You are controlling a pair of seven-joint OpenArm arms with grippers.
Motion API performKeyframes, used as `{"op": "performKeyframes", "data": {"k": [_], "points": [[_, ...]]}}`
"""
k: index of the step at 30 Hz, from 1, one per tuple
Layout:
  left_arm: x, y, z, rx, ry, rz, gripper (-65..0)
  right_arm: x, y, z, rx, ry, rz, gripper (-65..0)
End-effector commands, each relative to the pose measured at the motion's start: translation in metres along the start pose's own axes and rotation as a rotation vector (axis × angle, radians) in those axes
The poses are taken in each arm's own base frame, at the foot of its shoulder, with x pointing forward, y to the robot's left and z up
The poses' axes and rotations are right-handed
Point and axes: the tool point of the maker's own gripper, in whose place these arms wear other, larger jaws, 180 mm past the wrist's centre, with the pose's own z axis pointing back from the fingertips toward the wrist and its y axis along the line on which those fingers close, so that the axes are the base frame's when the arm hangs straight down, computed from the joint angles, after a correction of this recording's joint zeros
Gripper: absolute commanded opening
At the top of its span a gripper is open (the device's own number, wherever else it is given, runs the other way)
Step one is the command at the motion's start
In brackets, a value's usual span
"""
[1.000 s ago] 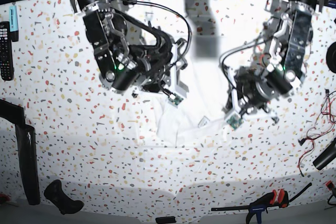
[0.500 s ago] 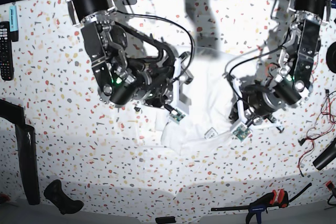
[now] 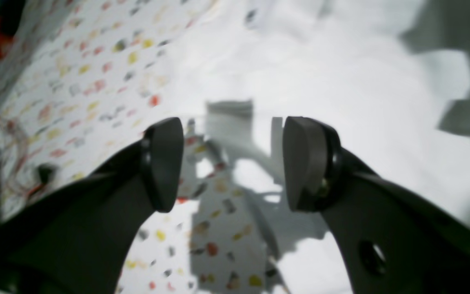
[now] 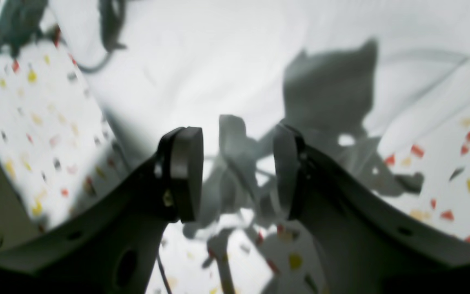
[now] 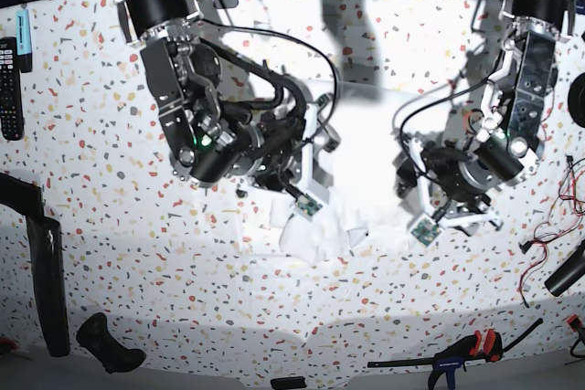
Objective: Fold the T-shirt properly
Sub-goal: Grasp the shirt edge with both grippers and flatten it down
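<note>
Both tools hang spread and empty: left tool (image 3: 233, 163) over the T-shirt's (image 5: 361, 171) edge, right tool (image 4: 237, 173) above its edge too, apparently leaving the cloth lying between them on the tabletop (image 5: 91, 180) for regrasping.

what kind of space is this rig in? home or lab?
Looks like a lab or workshop bench, not a home. Two robot arms work over a speckled tabletop with a white T-shirt on it. A bar clamp and loose red wires lie near its edge, and a remote control lies at the far left.
</note>
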Motion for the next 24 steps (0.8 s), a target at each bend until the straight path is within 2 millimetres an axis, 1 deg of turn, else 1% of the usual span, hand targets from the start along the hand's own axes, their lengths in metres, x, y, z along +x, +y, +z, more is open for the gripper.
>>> {"op": "performKeyframes", "data": {"k": [1, 3, 5, 8, 10, 11, 12, 14, 15, 17, 21, 24], "points": [[0.014, 0.014, 0.005, 0.046, -0.040, 0.000, -28.0, 0.028, -0.005, 0.006, -0.014, -0.093, 0.023, -37.1], [0.013, 0.016, 0.005, 0.059, -0.038, 0.020, -28.0, 0.044, -0.008, 0.009, -0.023, -0.166, 0.022, -37.1], [0.011, 0.011, 0.004, 0.031, -0.027, 0.042, -28.0, 0.059, -0.014, 0.013, -0.043, -0.218, 0.020, -37.1], [0.010, -0.005, 0.005, -0.060, -0.017, 0.100, -28.0, 0.083, -0.028, 0.016, -0.113, -0.290, 0.066, -37.1], [0.016, -0.019, 0.006, -0.139, -0.044, 0.149, -28.1, 0.094, -0.035, 0.010, -0.139, -0.347, 0.057, -37.1], [0.019, -0.026, 0.007, -0.176, -0.058, 0.172, -28.1, 0.093, -0.038, 0.004, -0.143, -0.348, 0.037, -37.1], [0.022, -0.031, 0.009, -0.211, -0.069, 0.194, -28.1, 0.088, -0.042, -0.005, -0.149, -0.331, 0.018, -37.1], [0.024, -0.042, 0.012, -0.272, -0.070, 0.225, -28.1, 0.070, -0.054, -0.022, -0.194, -0.258, 0.007, -37.1], [0.023, -0.046, 0.013, -0.295, -0.062, 0.234, -28.1, 0.059, -0.062, -0.028, -0.221, -0.214, 0.007, -37.1], [0.016, -0.054, 0.013, -0.323, -0.045, 0.244, -28.1, 0.037, -0.077, -0.033, -0.263, -0.143, -0.004, -37.1], [-0.012, -0.080, 0.015, -0.377, -0.001, 0.261, -28.1, -0.004, -0.103, -0.034, -0.284, -0.067, -0.107, -37.1], [-0.034, -0.105, 0.020, -0.431, 0.012, 0.272, -28.1, -0.038, -0.116, -0.036, -0.288, -0.003, -0.178, -37.1]]}}
